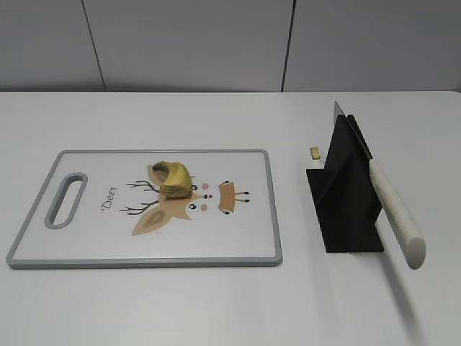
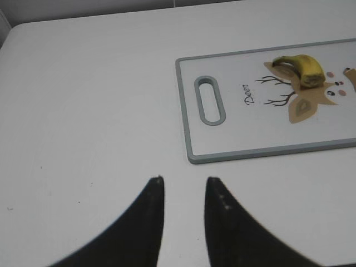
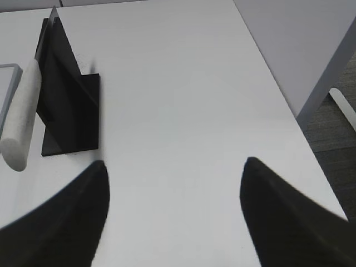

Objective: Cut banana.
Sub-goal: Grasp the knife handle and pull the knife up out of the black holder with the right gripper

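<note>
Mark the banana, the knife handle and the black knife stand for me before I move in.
banana point(image 1: 175, 179): exterior view, on the yellow peel at its middle.
knife handle point(image 1: 397, 211): exterior view, midway along the white grip.
knife stand point(image 1: 351, 223): exterior view, on the flat black base.

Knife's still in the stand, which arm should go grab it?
Right. The knife in its black stand sits just ahead of the open right gripper. The left gripper hangs off the cutting board, across from the stand.

Matt black stand point(image 1: 344, 202), speckled matt knife handle point(image 1: 395, 211), smooth plastic-looking cutting board point(image 1: 86, 249).
</note>
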Controlling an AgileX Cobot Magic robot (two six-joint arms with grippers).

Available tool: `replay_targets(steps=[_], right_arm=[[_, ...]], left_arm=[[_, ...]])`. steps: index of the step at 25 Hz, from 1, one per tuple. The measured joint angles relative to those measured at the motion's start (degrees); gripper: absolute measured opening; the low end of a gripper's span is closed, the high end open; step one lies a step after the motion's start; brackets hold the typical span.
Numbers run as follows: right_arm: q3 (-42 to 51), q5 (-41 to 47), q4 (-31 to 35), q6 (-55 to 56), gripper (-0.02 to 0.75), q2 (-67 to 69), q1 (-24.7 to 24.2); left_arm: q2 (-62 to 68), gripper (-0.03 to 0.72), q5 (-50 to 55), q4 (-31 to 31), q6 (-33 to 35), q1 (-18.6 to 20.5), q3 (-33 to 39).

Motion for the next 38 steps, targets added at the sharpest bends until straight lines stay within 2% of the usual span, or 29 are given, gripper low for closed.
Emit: replay_targets(steps=[38], right_arm=[[0.00, 0.00, 0.13, 0.00, 0.565, 0.00, 0.00]], left_arm=[[0.00, 0.235, 0.00, -0.11, 0.00, 0.00, 0.00]])
